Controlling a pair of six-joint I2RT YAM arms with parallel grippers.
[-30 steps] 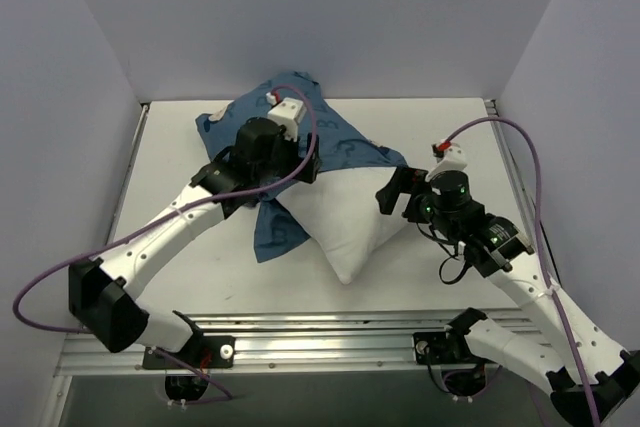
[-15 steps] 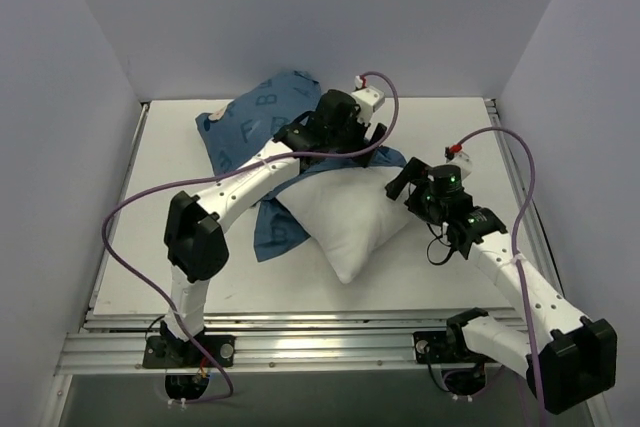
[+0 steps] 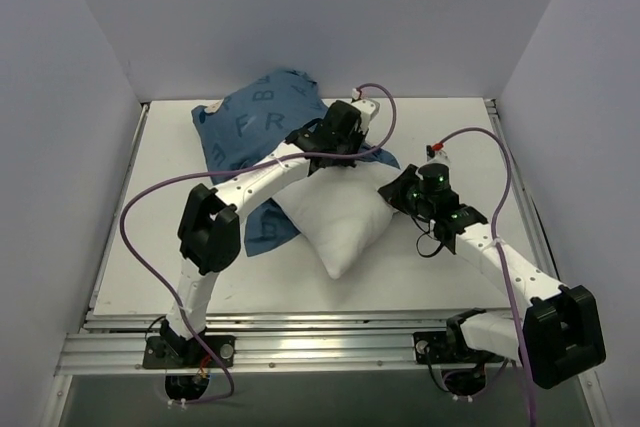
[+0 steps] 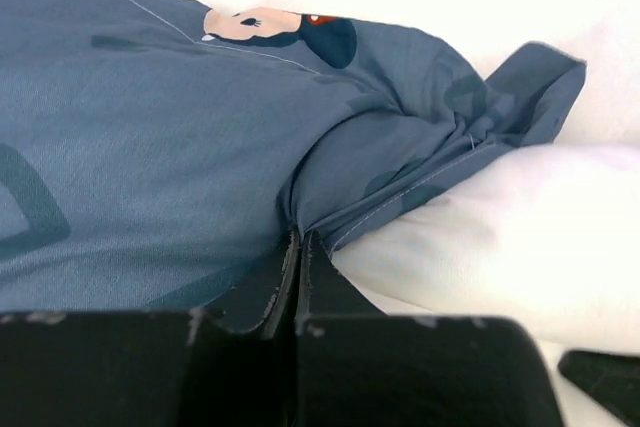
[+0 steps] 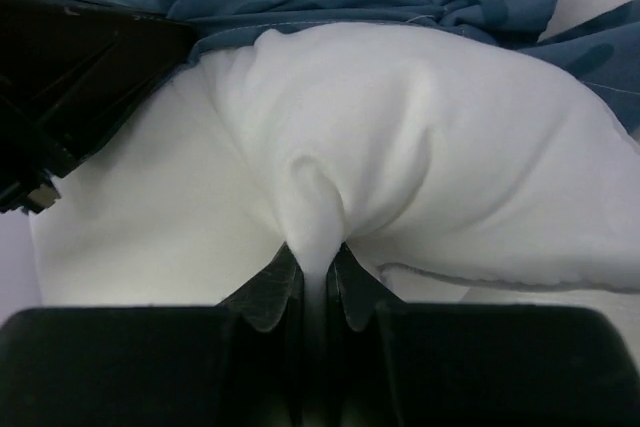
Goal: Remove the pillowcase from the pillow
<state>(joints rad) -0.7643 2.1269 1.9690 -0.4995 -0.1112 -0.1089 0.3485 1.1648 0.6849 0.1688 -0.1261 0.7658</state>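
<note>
- Nearest, the white pillow (image 3: 335, 222) lies half bared on the bench (image 3: 450, 272).
- The right gripper (image 5: 318, 282) has its fingers clenched on a fold of the pillow's corner; it should anchor firmly.
- Farther, the left gripper (image 4: 300, 252) pinches the blue pillowcase (image 3: 255, 122) at its hem; best pulled straight away, far-left.

Bright even overhead light, soft shadows; wrist views sharp, white cloth nearly overexposed.

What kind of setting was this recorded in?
Probably a lab test cell: plain pale walls box in a white table, and two robot arms are bolted to an aluminium rail at its near edge.
</note>
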